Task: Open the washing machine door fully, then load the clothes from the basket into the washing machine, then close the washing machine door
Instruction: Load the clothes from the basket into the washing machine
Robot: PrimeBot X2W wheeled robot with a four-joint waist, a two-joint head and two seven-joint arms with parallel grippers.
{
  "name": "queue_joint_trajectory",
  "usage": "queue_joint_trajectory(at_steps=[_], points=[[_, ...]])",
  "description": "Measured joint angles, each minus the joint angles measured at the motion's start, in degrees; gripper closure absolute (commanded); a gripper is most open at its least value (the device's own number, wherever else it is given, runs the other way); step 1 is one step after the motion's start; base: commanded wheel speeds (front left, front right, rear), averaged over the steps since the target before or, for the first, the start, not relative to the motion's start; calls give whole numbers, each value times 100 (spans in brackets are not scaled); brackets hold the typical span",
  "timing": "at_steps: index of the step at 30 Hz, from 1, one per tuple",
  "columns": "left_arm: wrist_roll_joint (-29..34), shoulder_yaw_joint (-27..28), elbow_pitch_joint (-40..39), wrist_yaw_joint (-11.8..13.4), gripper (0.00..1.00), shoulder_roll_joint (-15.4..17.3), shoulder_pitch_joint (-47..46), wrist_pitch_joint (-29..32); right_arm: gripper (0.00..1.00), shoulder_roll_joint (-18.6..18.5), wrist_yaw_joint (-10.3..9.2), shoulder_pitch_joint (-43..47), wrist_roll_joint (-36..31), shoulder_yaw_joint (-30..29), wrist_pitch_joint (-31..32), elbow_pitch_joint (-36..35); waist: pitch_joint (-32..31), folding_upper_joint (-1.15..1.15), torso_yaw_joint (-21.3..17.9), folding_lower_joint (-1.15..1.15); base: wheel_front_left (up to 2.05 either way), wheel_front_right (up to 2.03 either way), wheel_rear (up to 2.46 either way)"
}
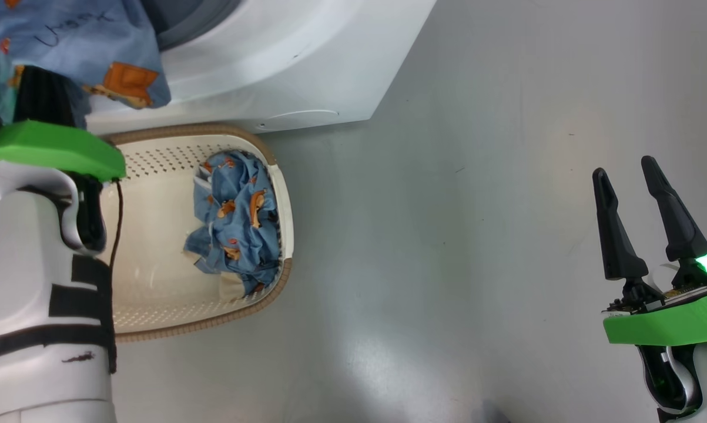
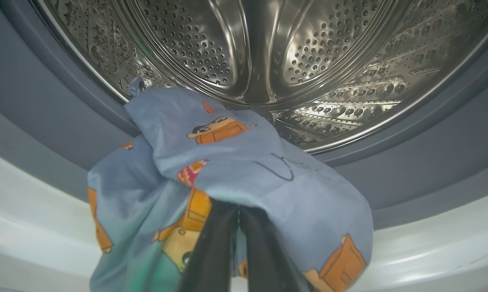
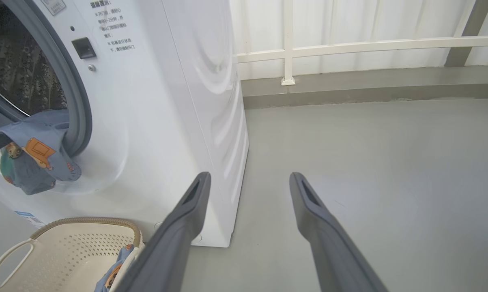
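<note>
Quick count: one washing machine (image 3: 154,101), one steel drum (image 2: 268,52), one basket (image 1: 147,235). Clothes: one blue printed garment (image 2: 248,162) at the drum mouth, plus one crumpled blue heap (image 1: 235,223) in the basket, can't tell how many pieces that is. Two pincers, a left pincer (image 2: 239,211) and a right pincer (image 1: 623,170), two fingers each. One white railing (image 3: 369,44) too.
</note>
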Motion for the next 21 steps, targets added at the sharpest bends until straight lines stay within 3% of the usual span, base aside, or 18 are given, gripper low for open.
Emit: queue_joint_trajectory(at_steps=[9,21], points=[[187,70,188,-43,100,154,-468,0,0,48,0,2,0,14,0,-2,9,0,-154,0,0,0,0],[425,-27,1077,-20,100,547,-1419,0,0,158,0,1,2,181,0,11,3,0,-435,0,0,0,0]])
